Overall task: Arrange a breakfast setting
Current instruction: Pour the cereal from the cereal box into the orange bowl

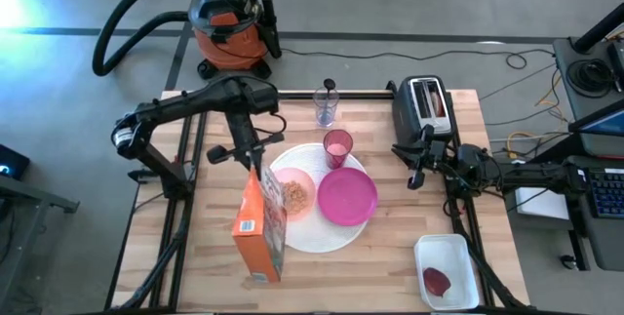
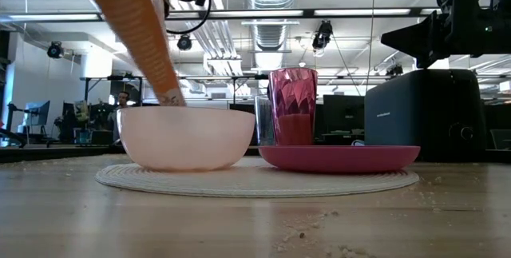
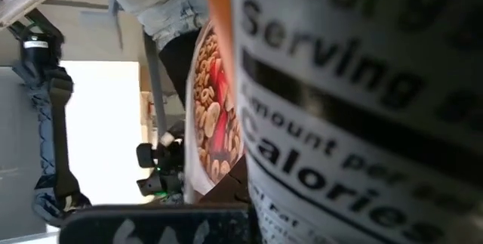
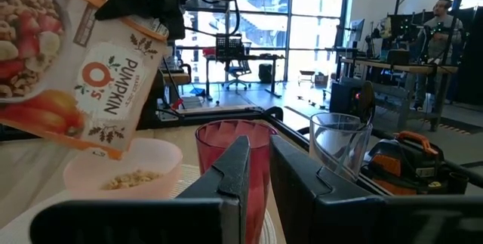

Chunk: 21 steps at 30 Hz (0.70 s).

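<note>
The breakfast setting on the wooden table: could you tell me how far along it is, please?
Done: the pale pink bowl and magenta plate sit on the large white round placemat, with the translucent pink cup and clear glass behind. In hand: the left gripper tips an orange cereal box over the bowl, which already holds cereal. The right gripper waits near the toaster. A dark spoon stands in the clear glass.

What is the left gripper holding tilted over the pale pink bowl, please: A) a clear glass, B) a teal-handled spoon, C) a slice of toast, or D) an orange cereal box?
D: the left gripper is shut on the orange cereal box, tipped over the pale pink bowl, which already holds some cereal.
</note>
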Each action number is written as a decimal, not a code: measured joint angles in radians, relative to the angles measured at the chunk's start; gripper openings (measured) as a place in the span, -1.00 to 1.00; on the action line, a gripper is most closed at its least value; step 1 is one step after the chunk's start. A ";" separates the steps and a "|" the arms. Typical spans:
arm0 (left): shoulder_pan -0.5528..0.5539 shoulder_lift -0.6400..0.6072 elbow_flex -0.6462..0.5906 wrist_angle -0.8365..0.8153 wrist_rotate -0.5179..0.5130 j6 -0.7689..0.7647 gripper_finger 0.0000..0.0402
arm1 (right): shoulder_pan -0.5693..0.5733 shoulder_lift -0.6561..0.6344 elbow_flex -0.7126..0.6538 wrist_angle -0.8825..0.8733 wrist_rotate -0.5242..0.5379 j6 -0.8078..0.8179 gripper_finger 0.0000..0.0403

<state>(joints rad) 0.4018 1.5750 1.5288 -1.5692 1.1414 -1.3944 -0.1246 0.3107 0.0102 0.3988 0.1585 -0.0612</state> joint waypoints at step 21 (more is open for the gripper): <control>-0.020 0.000 -0.009 -0.003 0.013 -0.028 -1.00 | 0.000 0.001 0.000 0.000 0.000 -0.002 -0.79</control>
<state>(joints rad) 0.3822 1.5753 1.5196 -1.5720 1.1544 -1.4227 -0.1246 0.3115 0.0101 0.3985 0.1582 -0.0628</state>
